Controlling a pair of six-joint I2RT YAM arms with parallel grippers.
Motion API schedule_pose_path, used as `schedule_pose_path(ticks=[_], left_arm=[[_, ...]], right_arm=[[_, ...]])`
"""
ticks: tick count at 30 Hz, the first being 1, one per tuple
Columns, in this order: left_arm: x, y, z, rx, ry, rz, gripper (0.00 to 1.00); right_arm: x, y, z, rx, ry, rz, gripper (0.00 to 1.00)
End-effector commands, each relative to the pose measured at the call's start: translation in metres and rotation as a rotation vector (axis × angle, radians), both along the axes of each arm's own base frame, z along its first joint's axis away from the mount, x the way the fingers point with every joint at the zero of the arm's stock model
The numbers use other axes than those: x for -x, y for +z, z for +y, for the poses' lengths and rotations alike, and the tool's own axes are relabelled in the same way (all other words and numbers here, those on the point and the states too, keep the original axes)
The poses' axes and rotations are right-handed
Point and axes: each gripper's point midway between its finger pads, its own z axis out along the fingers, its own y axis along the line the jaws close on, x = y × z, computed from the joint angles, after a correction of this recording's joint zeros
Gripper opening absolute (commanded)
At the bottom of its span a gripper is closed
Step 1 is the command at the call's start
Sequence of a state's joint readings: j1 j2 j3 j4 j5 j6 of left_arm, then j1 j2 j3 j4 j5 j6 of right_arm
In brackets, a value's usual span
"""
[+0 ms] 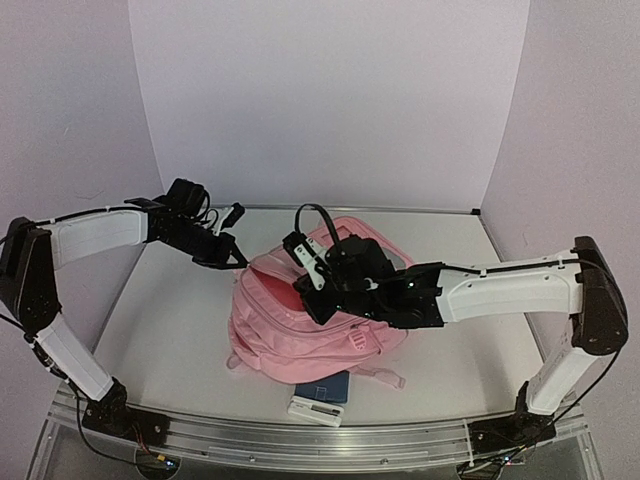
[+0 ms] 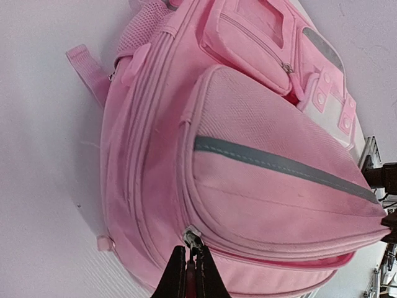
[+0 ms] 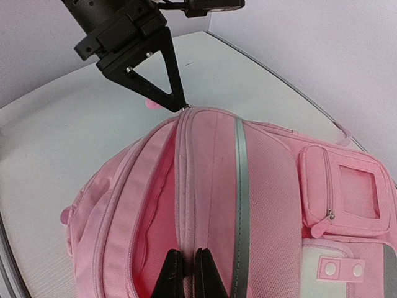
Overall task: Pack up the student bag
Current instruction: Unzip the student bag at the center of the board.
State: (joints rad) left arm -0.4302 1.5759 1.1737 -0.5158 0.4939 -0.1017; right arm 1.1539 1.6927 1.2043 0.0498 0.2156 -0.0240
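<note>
The student bag (image 1: 300, 320) is laid on its back in the middle of the table (image 1: 170, 330), slightly nearer the front edge, with its front pockets turned upward. A grey reflective strip (image 3: 240, 186) is seen running down its large front pocket, and a smaller pocket with a window panel (image 3: 353, 186) is set beside it, above a white patch with two snap studs (image 3: 341, 269). A mesh side pocket (image 2: 139, 31) and a pink strap (image 2: 87, 68) are shown at the bag's far end in the left wrist view. One zip line along the bag's side is seen gaping slightly in the right wrist view.

The left gripper (image 1: 238, 262) is placed at the bag's far left corner. Its jaws are pressed together on the zip pull (image 2: 192, 237), at the end of the zip track.

The right gripper (image 1: 305, 275) is lowered onto the top of the bag from the right. Its jaws are clenched on a ridge of pink fabric beside the zip seam, in line with the left gripper.

A blue flat item (image 1: 325, 388) is partly tucked under the bag's near edge, and a white item (image 1: 315, 408) is laid just in front of it, close to the table's front rail.
</note>
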Motion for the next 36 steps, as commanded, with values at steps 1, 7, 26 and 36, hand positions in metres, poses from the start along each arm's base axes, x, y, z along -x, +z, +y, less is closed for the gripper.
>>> schedule_pose_path(ticks=[1, 7, 26, 36], left_arm=[[-0.053, 0.002, 0.039, -0.091, 0.136, -0.094, 0.00], [-0.080, -0.019, 0.035, -0.055, 0.156, -0.072, 0.00], [-0.152, -0.024, 0.010, 0.031, 0.214, -0.091, 0.25], [-0.119, 0.030, 0.040, 0.019, 0.347, -0.136, 0.66]], right_arm=[[0.000, 0.029, -0.021, -0.038, -0.033, -0.014, 0.00], [0.006, 0.040, -0.022, -0.069, -0.009, -0.011, 0.00], [-0.034, 0.025, -0.041, -0.087, -0.318, -0.031, 0.00], [-0.119, -0.003, -0.044, -0.123, -0.490, 0.037, 0.00]])
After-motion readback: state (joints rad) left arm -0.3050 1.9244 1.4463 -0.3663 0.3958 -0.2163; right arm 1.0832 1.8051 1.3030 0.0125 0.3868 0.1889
